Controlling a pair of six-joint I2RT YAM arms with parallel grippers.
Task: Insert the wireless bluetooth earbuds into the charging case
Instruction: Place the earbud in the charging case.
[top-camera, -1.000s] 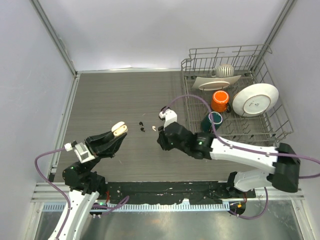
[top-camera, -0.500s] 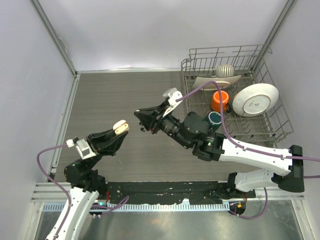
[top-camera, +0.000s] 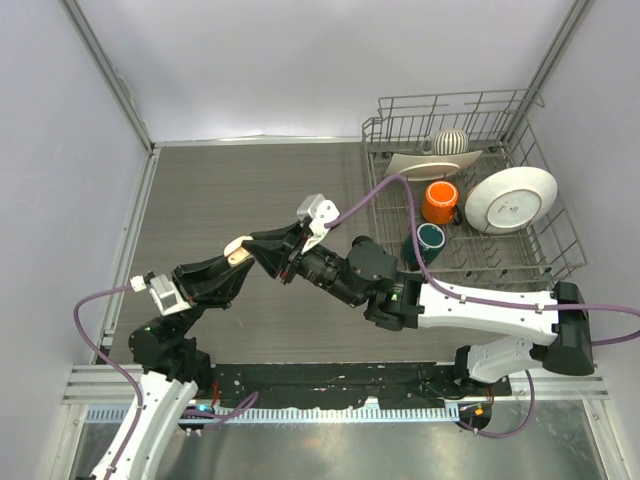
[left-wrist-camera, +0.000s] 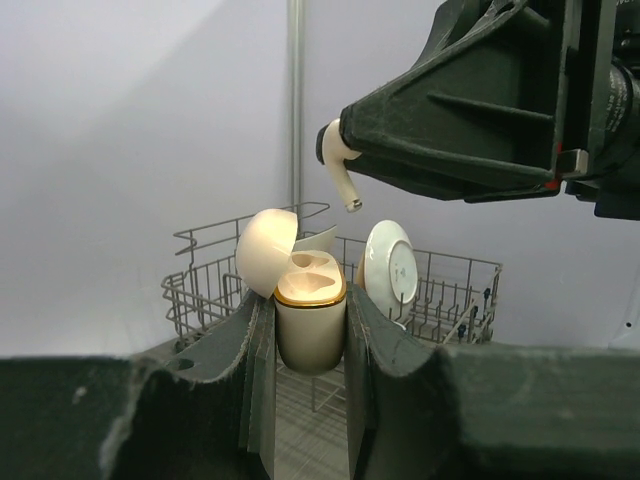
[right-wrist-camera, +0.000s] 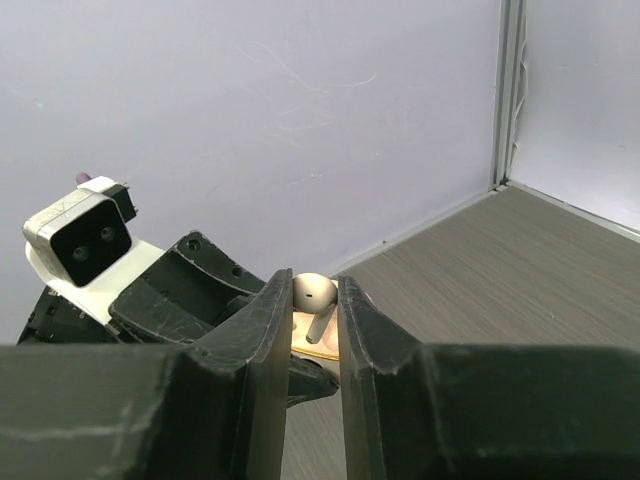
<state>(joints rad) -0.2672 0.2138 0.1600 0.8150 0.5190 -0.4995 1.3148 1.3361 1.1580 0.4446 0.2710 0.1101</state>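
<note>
1. The tabletop (top-camera: 220, 190) is grey wood-grain, with pale walls along its left, far and right edges.
2. A wire rack (top-camera: 372, 130) sits in the far right corner of the tabletop and runs along the right edge.
3. A striped cup (top-camera: 449, 141) lies at the rack's far end.
4. A white plate (top-camera: 430, 164) rests tilted, just nearer than the striped cup.
5. An orange mug (top-camera: 440, 201) stands mid-rack.
6. A round plate (top-camera: 510, 198) leans on edge just right of the orange mug, with its underside showing.
7. A teal mug (top-camera: 431, 238) sits at the rack's near left, partly behind a purple cable (top-camera: 395, 185).
</note>
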